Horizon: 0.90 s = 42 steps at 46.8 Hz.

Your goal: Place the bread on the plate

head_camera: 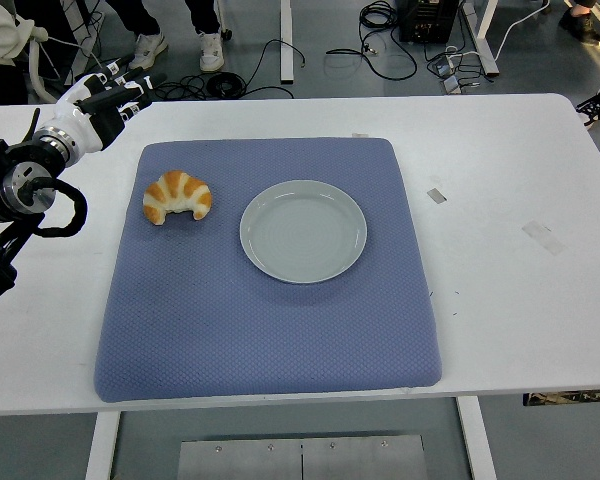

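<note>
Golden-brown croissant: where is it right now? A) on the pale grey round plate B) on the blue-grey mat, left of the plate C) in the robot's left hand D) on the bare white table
B: the golden-brown croissant lies on the blue-grey mat, just left of the empty pale grey round plate and not touching it, while the robot's left hand hovers open over the table's far-left corner, holding nothing.

Left arm in frame, right arm out of view.
Left arm (15, 195) enters from the left edge, forearm angled up toward the far-left corner; left hand (98, 103) extended, fingers (130, 88) straight and loosely spread, holding nothing.
</note>
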Motion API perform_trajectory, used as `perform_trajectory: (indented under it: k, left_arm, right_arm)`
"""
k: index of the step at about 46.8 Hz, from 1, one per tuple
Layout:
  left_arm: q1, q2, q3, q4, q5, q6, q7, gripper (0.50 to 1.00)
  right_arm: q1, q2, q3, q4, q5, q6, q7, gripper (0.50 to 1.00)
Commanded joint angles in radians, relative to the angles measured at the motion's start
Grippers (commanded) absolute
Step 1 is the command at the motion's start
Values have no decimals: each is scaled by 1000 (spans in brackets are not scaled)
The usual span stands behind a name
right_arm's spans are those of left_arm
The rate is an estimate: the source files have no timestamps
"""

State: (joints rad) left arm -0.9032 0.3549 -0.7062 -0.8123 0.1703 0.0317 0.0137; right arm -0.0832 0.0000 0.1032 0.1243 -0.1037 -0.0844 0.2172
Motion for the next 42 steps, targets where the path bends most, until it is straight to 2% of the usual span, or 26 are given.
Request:
perform_trajectory:
  k: [1,6,11,16,23,31,35,42]
  left_arm:
    - [-32,9,82,-13,75,-3,0,984]
    - [-69,24,166,-18,234,-3,-9,984]
    - [-97,24,180,-18,346,-4,-11,984]
    - [-134,24,195,-18,370,-6,-6,984]
    - [-203,30,307,-18,385,-16,0,984]
    - [-264,68,428,-19,374,-73,20,984]
    - [-281,76,415,-19,356,-85,90,984]
    - [-315,68,399,-16,344,-85,320,983]
  right_arm:
    - [-1,0,0,0,1,0,-1,1000]
    - [0,0,1,0,1,0,1,1000]
    - [0,0,0,0,1,0,1,1000]
    - [-1,0,0,0,-1,0,1,1000]
    - [0,0,0,0,1,0,1,1000]
    - [0,0,0,0,1,0,1,1000]
    - [0,0,0,0,-1,0,1,1000]
    - [0,0,0,0,-1,0,-1,1000]
